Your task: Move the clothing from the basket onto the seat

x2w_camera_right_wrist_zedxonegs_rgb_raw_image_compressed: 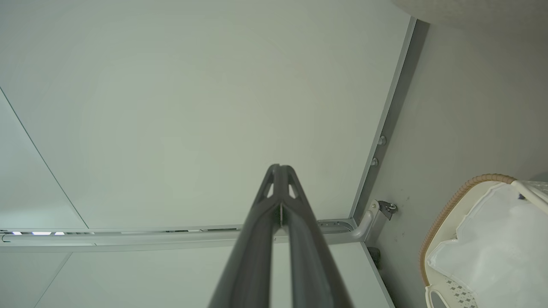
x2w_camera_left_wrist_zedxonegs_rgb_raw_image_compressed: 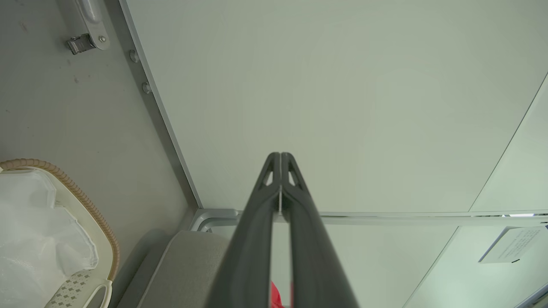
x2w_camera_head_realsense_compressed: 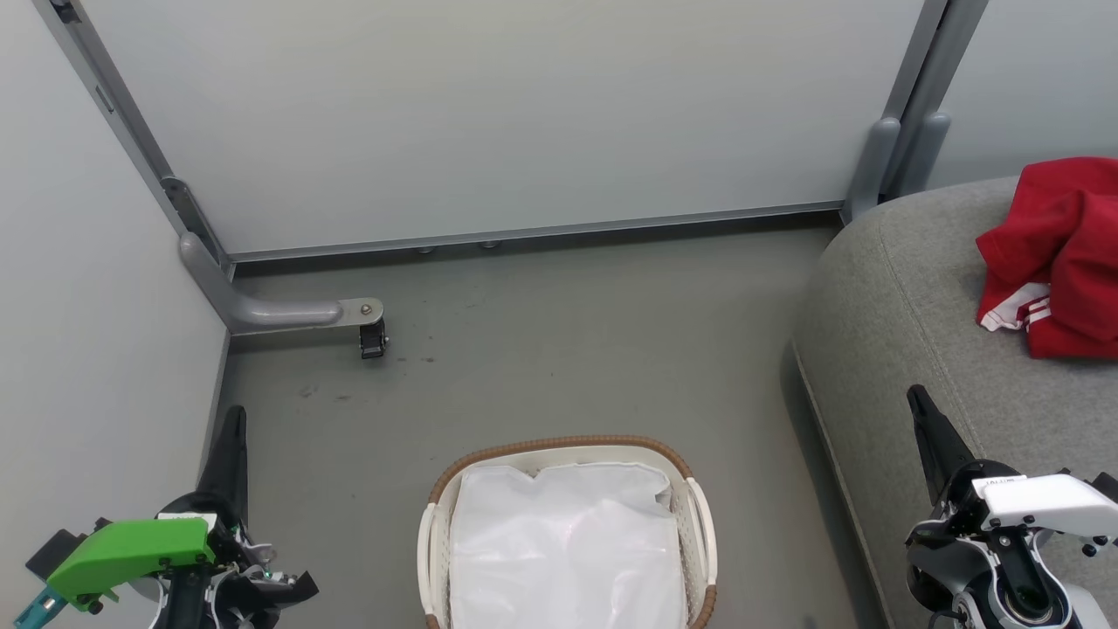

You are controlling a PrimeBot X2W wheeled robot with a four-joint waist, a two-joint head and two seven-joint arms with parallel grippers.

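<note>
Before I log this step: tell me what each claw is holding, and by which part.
Nothing is held. The left claw and right claw are both shut and empty; the clothing lies on the seat.

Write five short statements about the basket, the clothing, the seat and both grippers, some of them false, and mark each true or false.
1. The clothing lies on the seat. True.
2. The basket holds red garments. False: a white sheet lies in it.
3. The left gripper has its jaws shut. True.
4. The right gripper grips the clothing. False: its jaws are shut on nothing, apart from the clothing.
5. The basket stands on the seat. False: it stands on the floor beside the seat.
</note>
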